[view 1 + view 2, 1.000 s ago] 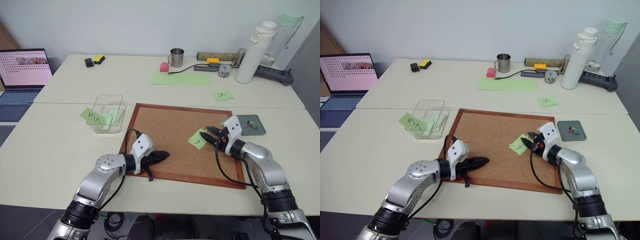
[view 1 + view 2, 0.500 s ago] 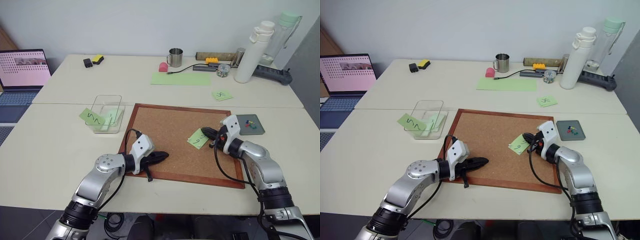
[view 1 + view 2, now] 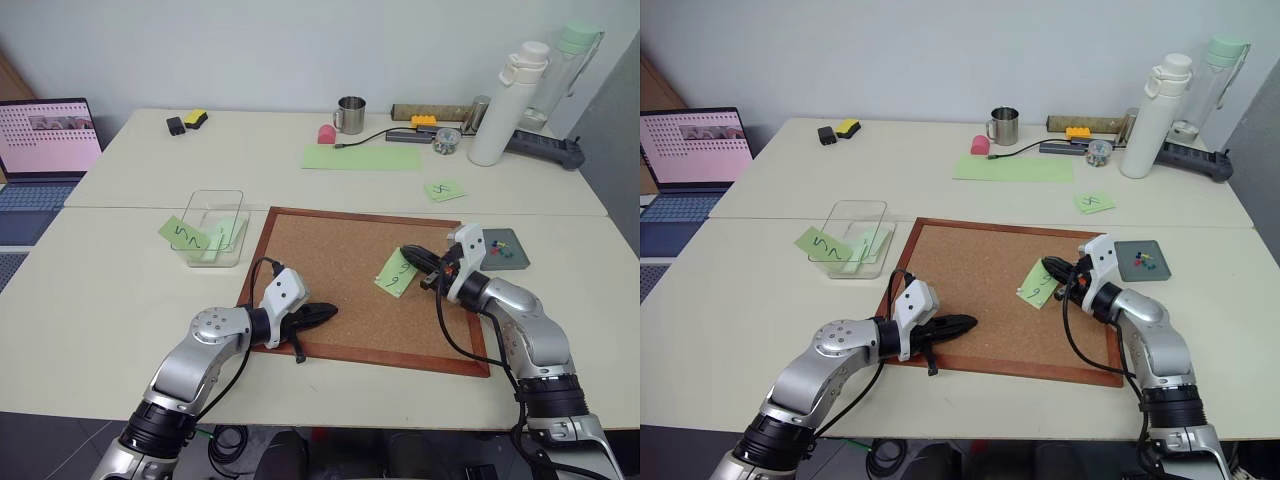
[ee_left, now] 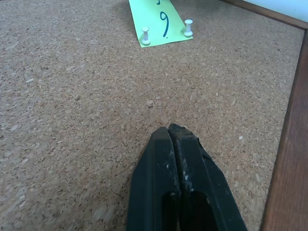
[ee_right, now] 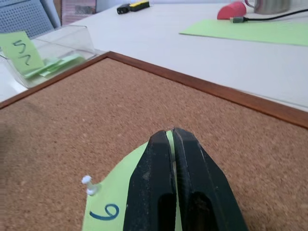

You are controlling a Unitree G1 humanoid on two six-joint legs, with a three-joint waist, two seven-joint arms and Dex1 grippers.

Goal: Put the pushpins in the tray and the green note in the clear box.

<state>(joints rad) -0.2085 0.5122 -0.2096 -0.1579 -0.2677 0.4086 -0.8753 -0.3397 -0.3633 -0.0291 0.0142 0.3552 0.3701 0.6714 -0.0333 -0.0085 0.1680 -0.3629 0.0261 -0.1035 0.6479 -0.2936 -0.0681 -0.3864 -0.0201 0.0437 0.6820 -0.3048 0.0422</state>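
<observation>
The green note (image 3: 396, 275) marked "9" lies on the cork board (image 3: 330, 260), its far edge lifted. My right gripper (image 3: 408, 255) is shut on that raised edge, and green shows between its fingertips (image 5: 171, 137). Two whitish pushpins (image 4: 145, 34) stand in the note's other edge, one of them (image 5: 87, 183) also in the right wrist view. The dark grey tray (image 3: 516, 262) with several coloured pins sits just right of the board. The clear box (image 3: 213, 225) stands left of the board with green notes inside. My left gripper (image 3: 325, 311) is shut and empty over the board's near left part.
A green note marked "5" (image 3: 185, 235) leans on the clear box. Another green note (image 3: 445, 190) and a large green sheet (image 3: 362, 157) lie farther back, with a metal mug (image 3: 351, 114), bottles (image 3: 510, 100) and a laptop (image 3: 45, 140) at the far left.
My right gripper has shut on the green note's far edge and raised it slightly off the board. The left arm has not moved.
</observation>
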